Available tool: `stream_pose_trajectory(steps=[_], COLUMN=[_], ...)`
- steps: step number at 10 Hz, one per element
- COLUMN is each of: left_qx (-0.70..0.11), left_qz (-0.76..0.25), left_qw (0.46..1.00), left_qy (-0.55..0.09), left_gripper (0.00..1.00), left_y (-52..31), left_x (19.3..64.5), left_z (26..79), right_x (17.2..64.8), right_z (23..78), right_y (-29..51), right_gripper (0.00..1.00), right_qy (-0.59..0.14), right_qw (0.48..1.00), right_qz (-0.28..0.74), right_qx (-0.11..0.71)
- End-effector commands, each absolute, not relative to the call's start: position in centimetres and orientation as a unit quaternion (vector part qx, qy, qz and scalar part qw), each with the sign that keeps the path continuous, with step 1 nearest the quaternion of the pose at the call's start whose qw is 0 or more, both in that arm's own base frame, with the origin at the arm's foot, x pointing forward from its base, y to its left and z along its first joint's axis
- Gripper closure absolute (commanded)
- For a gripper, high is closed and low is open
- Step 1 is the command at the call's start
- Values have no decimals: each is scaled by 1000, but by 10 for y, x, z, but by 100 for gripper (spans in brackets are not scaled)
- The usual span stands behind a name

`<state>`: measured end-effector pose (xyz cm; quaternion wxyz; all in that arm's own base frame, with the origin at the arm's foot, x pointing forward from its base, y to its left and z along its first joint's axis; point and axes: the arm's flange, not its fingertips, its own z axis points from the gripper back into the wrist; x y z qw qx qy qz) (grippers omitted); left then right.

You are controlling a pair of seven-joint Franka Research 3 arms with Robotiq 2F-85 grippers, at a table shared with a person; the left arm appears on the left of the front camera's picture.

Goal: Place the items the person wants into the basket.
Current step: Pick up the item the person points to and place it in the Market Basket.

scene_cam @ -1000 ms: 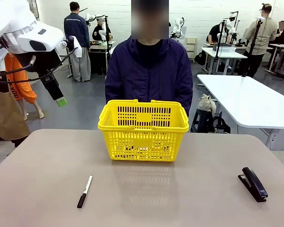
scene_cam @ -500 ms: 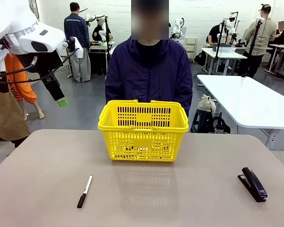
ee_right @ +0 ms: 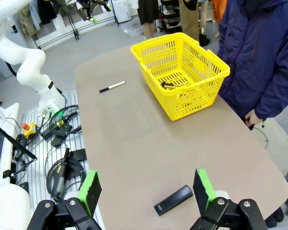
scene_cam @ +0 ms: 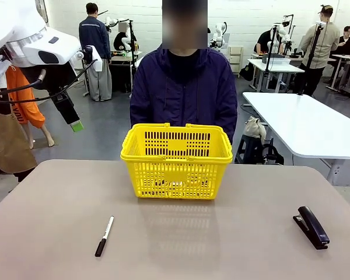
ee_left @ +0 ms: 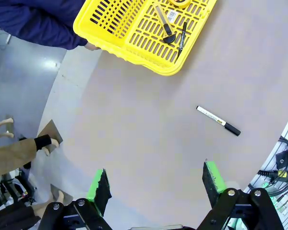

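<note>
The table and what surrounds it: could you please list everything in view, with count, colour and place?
basket: one, yellow, far middle of table
utility knife: one, yellow with black end, inside basket
marker: one, slim black, inside basket beside knife
pen: one, white and black, near left of table
stapler: one, black, near right of table
table: one, grey-brown
person: one, dark jacket, behind basket
left gripper: fingers open, raised above table
right gripper: fingers open, raised above stapler side
</note>
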<state>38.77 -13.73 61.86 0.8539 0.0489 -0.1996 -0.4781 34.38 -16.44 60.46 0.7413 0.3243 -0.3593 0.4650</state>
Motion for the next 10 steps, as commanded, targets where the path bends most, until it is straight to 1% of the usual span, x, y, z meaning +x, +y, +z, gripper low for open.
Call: stream_pose_trajectory(steps=[1, 2, 3, 5, 6, 8, 10], left_qx=[-28, -87, -122, -161, -207, -267, -334], left_qz=[-470, -486, -500, -528, -531, -499, -482], left_qw=[855, 841, 824, 785, 766, 750, 715], left_qy=[-217, -221, -235, -280, -299, -343, -381], left_gripper=[0, 0, 0, 0, 0, 0, 0], left_y=[-102, -72, -45, 6, 39, 92, 138], left_x=[381, 372, 362, 344, 342, 324, 317], left_z=[638, 652, 657, 654, 657, 654, 648], right_x=[344, 344, 344, 344, 344, 344, 344], right_z=[605, 605, 605, 605, 605, 605, 605], right_y=[-166, -166, -166, -166, -166, -166, -166], right_gripper=[0, 0, 0, 0, 0, 0, 0], right_qy=[-362, -362, -362, -362, -362, -362, -362], right_qw=[736, 736, 736, 736, 736, 736, 736], right_qz=[470, 470, 470, 470, 470, 470, 470], right_qx=[328, 328, 328, 328, 328, 328, 328])
